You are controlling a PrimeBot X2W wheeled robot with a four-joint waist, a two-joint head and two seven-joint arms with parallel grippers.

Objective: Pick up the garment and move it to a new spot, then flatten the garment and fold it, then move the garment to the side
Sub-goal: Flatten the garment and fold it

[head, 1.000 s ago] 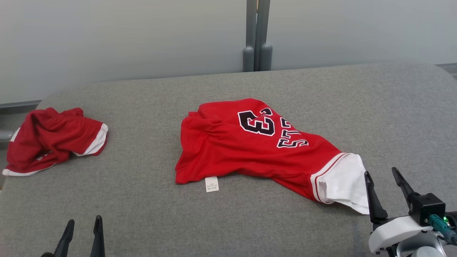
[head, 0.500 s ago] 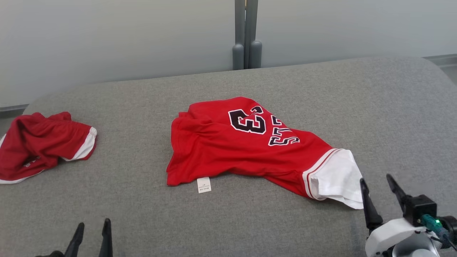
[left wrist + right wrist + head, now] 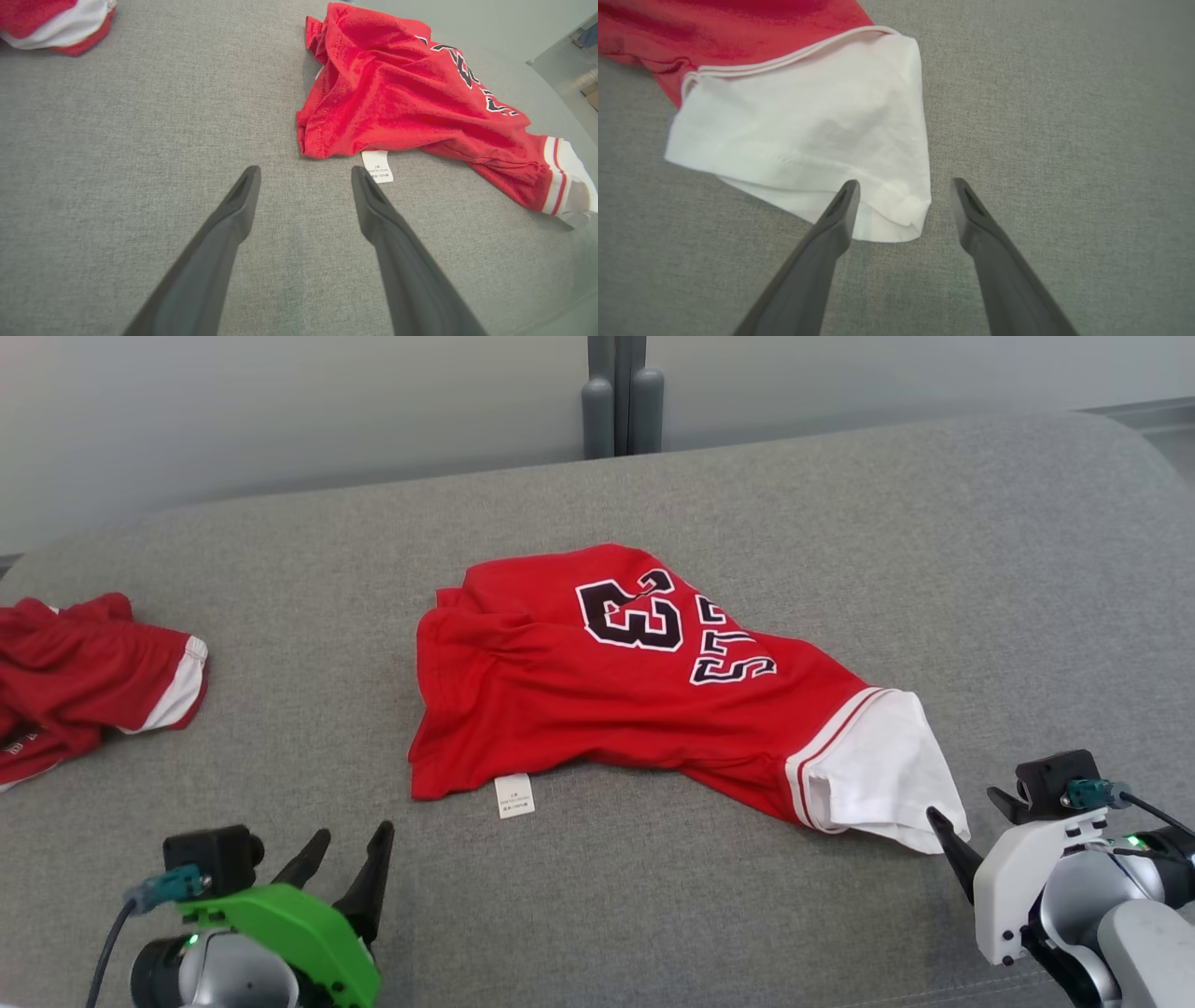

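Garment (image 3: pixel 597 709): red jersey, black "23" and white-edged lettering face up. Lies rumpled, unfolded, near centre of grey padded surface (image 3: pixel 840 523). Long axis runs from 10 o'clock to 4 o'clock in head view. Creases bunched along the 9 o'clock edge.

White sleeve (image 3: pixel 878 775): at the garment's 4 o'clock end, set off by red and white stripes, flat on the surface, hem corner pointing to 5 o'clock.

Care label (image 3: pixel 514 795): white, sticks out from the 7 o'clock hem onto the bare surface.

Right gripper (image 3: pixel 962 805): at 4 o'clock of the garment, just beside the sleeve's hem corner. Fingers spread apart, holding nothing. In right wrist view the hem corner lies in the gap, with one fingertip overlapping the hem; contact cannot be told.

Left gripper (image 3: pixel 353 833): at 7 o'clock of the garment, near the label but apart from it. Fingers spread, nothing between them. Green housing behind.

Second red garment (image 3: pixel 84 663): white trim, crumpled, at 9 o'clock, well apart.

Grey post (image 3: pixel 616 392): at 12 o'clock, past the surface's far edge, against pale wall (image 3: pixel 280 411).
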